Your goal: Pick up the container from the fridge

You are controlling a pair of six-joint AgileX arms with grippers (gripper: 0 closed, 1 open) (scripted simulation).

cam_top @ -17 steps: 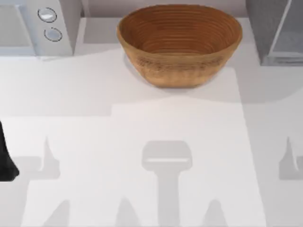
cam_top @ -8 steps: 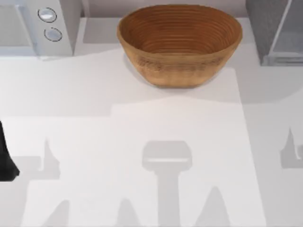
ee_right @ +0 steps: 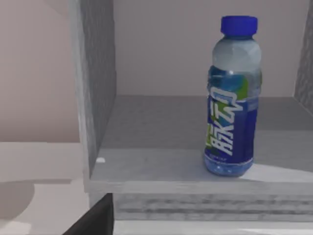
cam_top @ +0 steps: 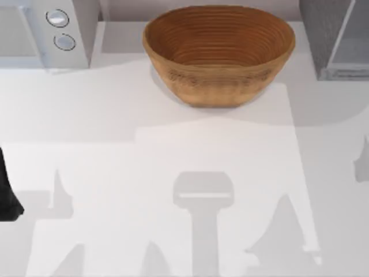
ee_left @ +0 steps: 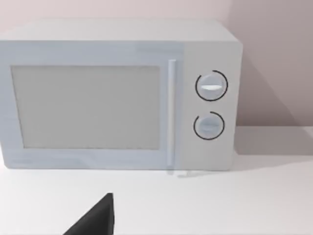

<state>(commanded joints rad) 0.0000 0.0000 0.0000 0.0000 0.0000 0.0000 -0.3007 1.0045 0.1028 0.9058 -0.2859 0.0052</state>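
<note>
The container (ee_right: 232, 98), a clear bottle with a blue screw cap and a blue and green label, stands upright on the floor inside the fridge (ee_right: 95, 73). The fridge (cam_top: 320, 29) is dark grey and speckled, with a pale glassy panel, and sits at the table's back right corner. In the right wrist view a dark part of my right gripper (ee_right: 95, 219) shows low in front of the fridge's sill, apart from the bottle. My left arm (cam_top: 7, 190) is parked at the table's left edge, and a dark part of its gripper (ee_left: 95, 219) points toward the white appliance.
A big brown woven basket (cam_top: 219, 55) stands at the back middle of the table. A white appliance with two round knobs (cam_top: 60, 29) sits at the back left, seen head-on as the white appliance (ee_left: 117, 95) in the left wrist view. The white tabletop (cam_top: 190, 144) carries arm shadows.
The shadows on the right side of the table have shifted: one slid toward the right edge and back, one grew near the front. Left arm and basket have not moved.
</note>
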